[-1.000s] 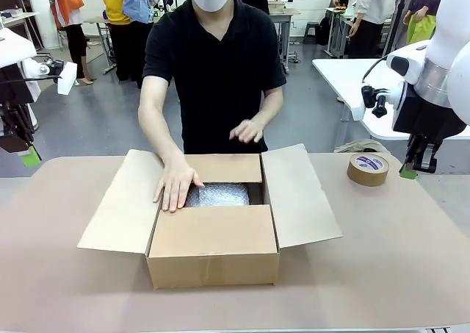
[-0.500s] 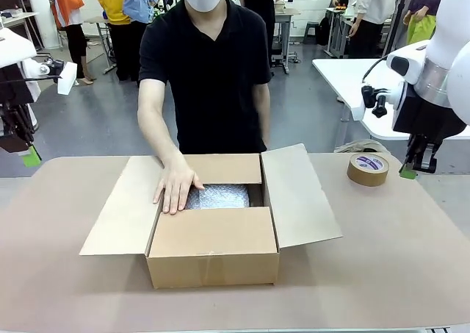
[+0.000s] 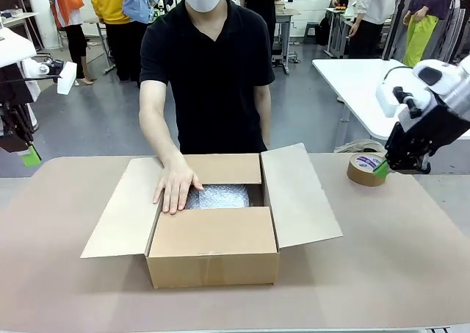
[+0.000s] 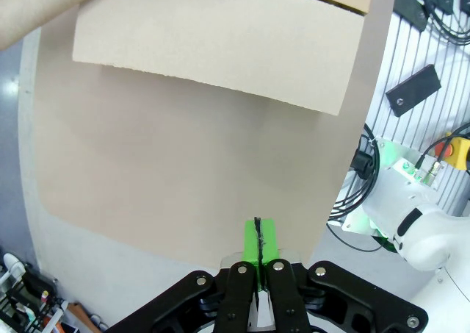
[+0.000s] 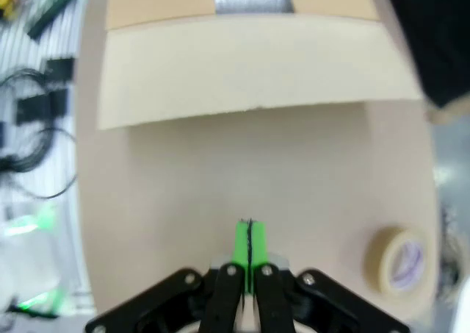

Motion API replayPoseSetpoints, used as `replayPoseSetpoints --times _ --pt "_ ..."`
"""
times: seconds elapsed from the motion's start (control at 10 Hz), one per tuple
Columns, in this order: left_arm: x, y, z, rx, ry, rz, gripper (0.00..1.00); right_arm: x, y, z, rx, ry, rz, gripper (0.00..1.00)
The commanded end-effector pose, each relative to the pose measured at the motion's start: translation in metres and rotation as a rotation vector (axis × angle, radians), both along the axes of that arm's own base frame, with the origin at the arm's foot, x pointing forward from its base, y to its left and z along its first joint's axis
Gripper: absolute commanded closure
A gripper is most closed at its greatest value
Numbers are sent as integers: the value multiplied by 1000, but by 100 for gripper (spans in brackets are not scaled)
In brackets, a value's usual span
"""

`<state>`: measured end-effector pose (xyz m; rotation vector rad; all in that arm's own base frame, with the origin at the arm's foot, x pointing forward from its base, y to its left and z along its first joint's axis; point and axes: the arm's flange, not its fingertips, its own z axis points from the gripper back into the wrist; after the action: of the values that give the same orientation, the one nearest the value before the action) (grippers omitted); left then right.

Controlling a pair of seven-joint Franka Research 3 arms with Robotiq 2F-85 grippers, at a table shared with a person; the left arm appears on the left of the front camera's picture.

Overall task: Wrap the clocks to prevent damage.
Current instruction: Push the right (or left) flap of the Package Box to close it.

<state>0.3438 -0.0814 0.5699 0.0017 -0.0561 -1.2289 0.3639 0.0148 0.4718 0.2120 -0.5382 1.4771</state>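
Note:
The clocks are hidden; a bubble-wrap bundle (image 3: 220, 195) lies inside the open cardboard box (image 3: 213, 256) at the table's middle. A person's hand (image 3: 175, 186) rests on the box's far left edge, partly on the bundle. My left gripper (image 3: 31, 156) hangs shut and empty off the table's left end, and in the left wrist view its pads (image 4: 257, 248) meet above bare table near a box flap (image 4: 220, 46). My right gripper (image 3: 382, 169) is shut, tilted, just right of the tape roll (image 3: 365, 170). The right wrist view shows that gripper (image 5: 250, 245) over the table.
The brown tape roll (image 5: 400, 267) lies flat at the table's far right. The box's side flaps (image 5: 250, 68) spread wide to both sides. Free table lies in front of the box and at both ends. Other people stand at tables in the background.
My right arm has swung down and leftward, bringing its gripper beside the tape roll. The person's other hand has dropped to their side. The left arm has not moved.

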Motion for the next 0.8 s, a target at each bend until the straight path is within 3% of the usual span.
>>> replayPoseSetpoints --times 0.0,0.2,0.4,0.5,0.6,0.7 --pt "0 1 0 7 -8 3 100 21 -9 -45 232 48 186 99" --pt "0 1 0 7 -8 3 100 20 -8 -81 313 56 201 99" --pt "0 1 0 7 -8 3 100 21 -7 -89 339 48 128 99" --pt "0 1 0 7 -8 3 100 15 -7 -89 277 43 61 99" --pt "0 1 0 7 -8 3 100 23 -9 -84 352 41 153 99" --pt "0 1 0 7 -8 3 100 23 -9 -84 352 41 153 99"
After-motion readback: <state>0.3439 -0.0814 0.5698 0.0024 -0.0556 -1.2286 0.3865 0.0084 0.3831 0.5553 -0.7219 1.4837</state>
